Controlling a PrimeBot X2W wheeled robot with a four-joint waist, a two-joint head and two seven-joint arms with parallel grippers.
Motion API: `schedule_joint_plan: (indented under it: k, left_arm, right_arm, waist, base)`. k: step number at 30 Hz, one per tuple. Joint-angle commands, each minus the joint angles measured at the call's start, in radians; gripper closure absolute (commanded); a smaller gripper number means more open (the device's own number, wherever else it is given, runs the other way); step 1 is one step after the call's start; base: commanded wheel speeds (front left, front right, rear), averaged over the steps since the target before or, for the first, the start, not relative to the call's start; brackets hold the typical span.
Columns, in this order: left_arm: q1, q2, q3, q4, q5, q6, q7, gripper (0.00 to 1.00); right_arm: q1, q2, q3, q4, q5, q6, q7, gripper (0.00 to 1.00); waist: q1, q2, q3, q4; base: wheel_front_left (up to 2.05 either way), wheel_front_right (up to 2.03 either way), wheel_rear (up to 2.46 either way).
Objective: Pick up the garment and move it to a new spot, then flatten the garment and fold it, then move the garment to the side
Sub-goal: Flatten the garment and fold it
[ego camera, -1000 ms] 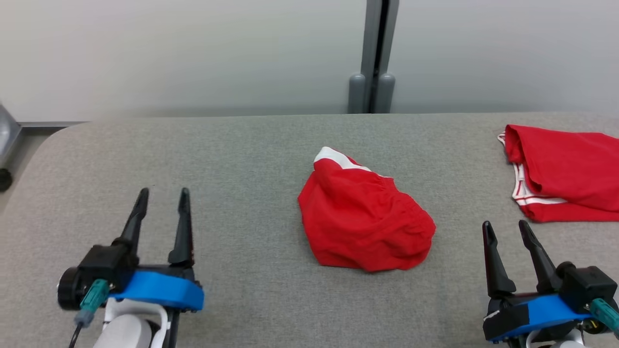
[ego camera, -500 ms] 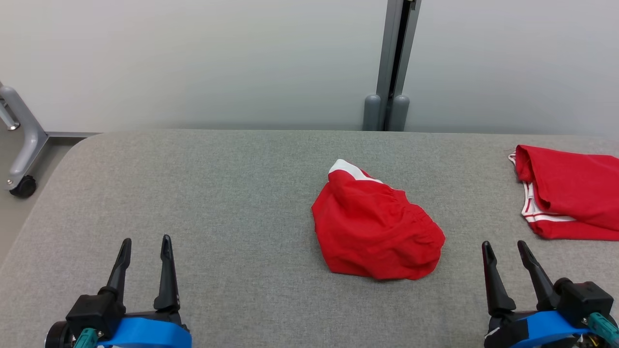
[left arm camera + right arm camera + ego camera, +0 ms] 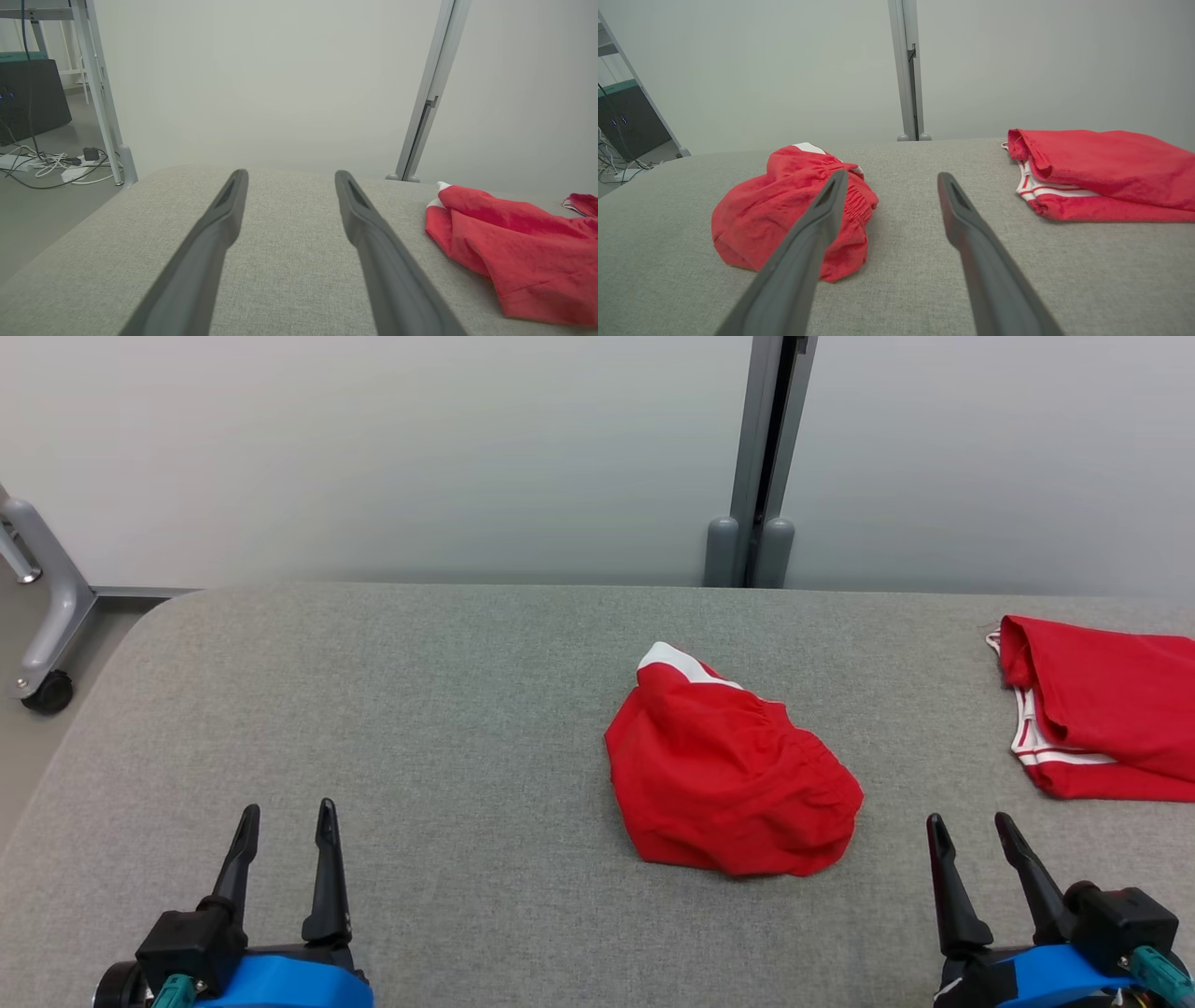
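At the worktop's near edge, the left jaws by the left corner and the right jaws toward the right stand wide open, holding nothing. The crumpled red garment lies mid-worktop, apart from both. A folded red cloth rests farther back at the right edge.

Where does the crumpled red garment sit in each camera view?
Head view: crumpled garment centre, slightly right.
Left wrist view: crumpled garment lower right.
Right wrist view: crumpled garment left of centre.
Shared landmark: grey wall post beyond it.
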Motion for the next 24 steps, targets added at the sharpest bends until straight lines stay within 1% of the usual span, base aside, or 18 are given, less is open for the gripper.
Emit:
schedule_joint_plan:
  k: [1, 7, 12, 15, 19, 20, 24]
  left_arm:
    - [0.003, -0.004, 0.009, 0.002, 0.010, -0.006, -0.004, 0.00]
    - [-0.008, -0.017, 0.019, 0.005, 0.022, -0.016, -0.004, 0.00]
    - [-0.027, -0.029, 0.021, 0.009, 0.034, -0.031, -0.004, 0.00]
    - [-0.045, -0.038, 0.019, 0.013, 0.039, -0.042, -0.004, 0.00]
    - [-0.067, -0.055, 0.019, 0.021, 0.045, -0.052, -0.004, 0.00]
    - [-0.067, -0.055, 0.019, 0.021, 0.045, -0.052, -0.004, 0.00]
    - [-0.091, -0.074, 0.014, 0.027, 0.056, -0.065, -0.003, 0.00]
  right_arm:
    - [0.008, -0.001, 0.000, 0.003, 0.000, 0.000, 0.004, 0.00]
    - [-0.037, -0.001, 0.022, 0.012, -0.010, 0.000, 0.004, 0.00]
    - [-0.104, -0.001, 0.060, 0.048, -0.035, 0.000, 0.020, 0.00]
    - [-0.142, -0.001, 0.066, 0.098, -0.049, 0.000, 0.022, 0.00]
    - [-0.181, -0.001, 0.055, 0.200, -0.059, 0.000, 0.011, 0.00]
    - [-0.181, -0.001, 0.055, 0.200, -0.059, 0.000, 0.011, 0.00]
    - [-0.221, -0.001, 0.041, 0.322, -0.077, 0.000, -0.010, 0.00]
  waist:
    - [0.0000, -0.0001, 0.002, 0.001]
    - [0.0000, -0.0001, 0.012, 0.004]
    - [0.0000, -0.0001, 0.028, 0.015]
    - [0.0000, -0.0001, 0.042, 0.031]
    - [0.0000, -0.0001, 0.063, 0.060]
    - [0.0000, -0.0001, 0.063, 0.060]
    - [0.0000, -0.0001, 0.090, 0.088]
  base:
    - [0.00, 0.00, 0.00]
    - [0.00, 0.00, 0.00]
    - [0.00, 0.00, 0.00]
    - [0.00, 0.00, 0.00]
    - [0.00, 0.00, 0.00]
    - [0.00, 0.00, 0.00]
    - [0.00, 0.00, 0.00]
